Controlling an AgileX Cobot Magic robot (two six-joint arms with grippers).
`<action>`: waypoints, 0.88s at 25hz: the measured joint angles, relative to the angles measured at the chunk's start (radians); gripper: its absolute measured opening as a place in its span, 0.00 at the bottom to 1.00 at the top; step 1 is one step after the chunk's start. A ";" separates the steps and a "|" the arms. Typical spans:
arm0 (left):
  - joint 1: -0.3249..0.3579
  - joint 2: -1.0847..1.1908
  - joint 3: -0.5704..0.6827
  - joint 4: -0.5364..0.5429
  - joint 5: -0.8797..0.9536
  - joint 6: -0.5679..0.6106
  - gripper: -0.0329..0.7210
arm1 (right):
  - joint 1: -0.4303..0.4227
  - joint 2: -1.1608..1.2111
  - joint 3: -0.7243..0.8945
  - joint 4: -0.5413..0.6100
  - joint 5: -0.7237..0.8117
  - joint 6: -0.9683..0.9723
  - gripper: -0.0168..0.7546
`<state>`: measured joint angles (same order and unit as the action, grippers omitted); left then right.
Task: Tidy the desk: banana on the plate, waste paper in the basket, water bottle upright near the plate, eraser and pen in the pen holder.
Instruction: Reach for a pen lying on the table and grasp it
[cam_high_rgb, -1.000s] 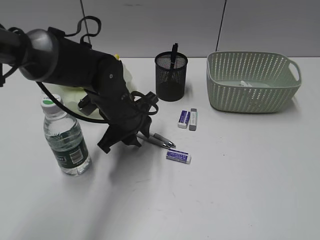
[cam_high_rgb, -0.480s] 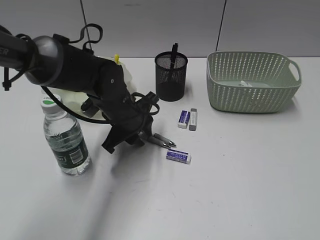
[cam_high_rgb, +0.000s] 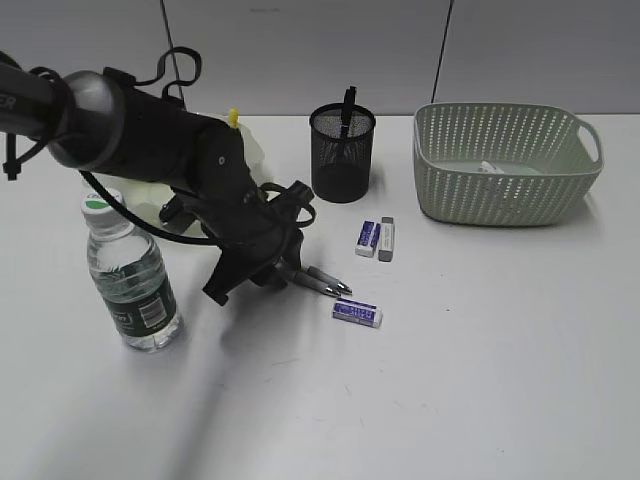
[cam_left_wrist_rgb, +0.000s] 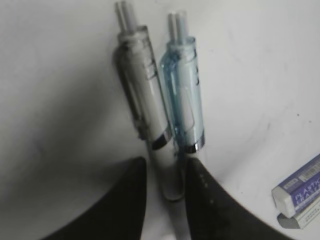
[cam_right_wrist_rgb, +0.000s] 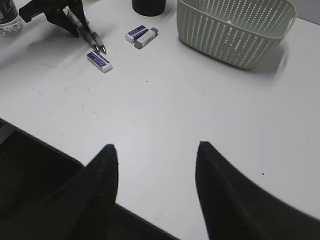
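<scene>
Left tool (cam_left_wrist_rgb: 162, 182) pinches the grey pen (cam_left_wrist_rgb: 147, 115); right tool (cam_right_wrist_rgb: 156, 165) gapes over bare desk (cam_right_wrist_rgb: 165, 110).

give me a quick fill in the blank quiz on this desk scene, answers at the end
1. The left gripper has its jaws around a ____.
2. The water bottle stands ____ on the desk.
3. The number of erasers lying on the desk is ____.
4. The right gripper holds ____.

Missing words: pen; upright; three; nothing

Two pens (cam_left_wrist_rgb: 165, 135) are seen lying side by side on the desk (cam_left_wrist_rgb: 60, 75), the grey one between the left gripper's (cam_left_wrist_rgb: 162, 192) fingers (cam_left_wrist_rgb: 127, 200), with erasers (cam_left_wrist_rgb: 299, 190) nearby.
</scene>
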<state>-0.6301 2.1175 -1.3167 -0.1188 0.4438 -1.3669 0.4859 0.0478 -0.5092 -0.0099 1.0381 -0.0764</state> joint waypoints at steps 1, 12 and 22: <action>0.002 0.001 0.000 -0.005 0.001 -0.002 0.32 | 0.000 0.000 0.000 0.000 0.000 0.000 0.55; 0.004 -0.002 -0.108 0.053 0.301 0.038 0.32 | 0.000 0.000 0.000 0.000 0.000 0.000 0.55; 0.005 -0.005 -0.191 0.102 0.446 0.043 0.33 | 0.000 0.000 0.000 0.000 0.000 0.000 0.55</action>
<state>-0.6251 2.1122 -1.5075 -0.0164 0.8896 -1.3235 0.4859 0.0478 -0.5092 -0.0099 1.0381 -0.0764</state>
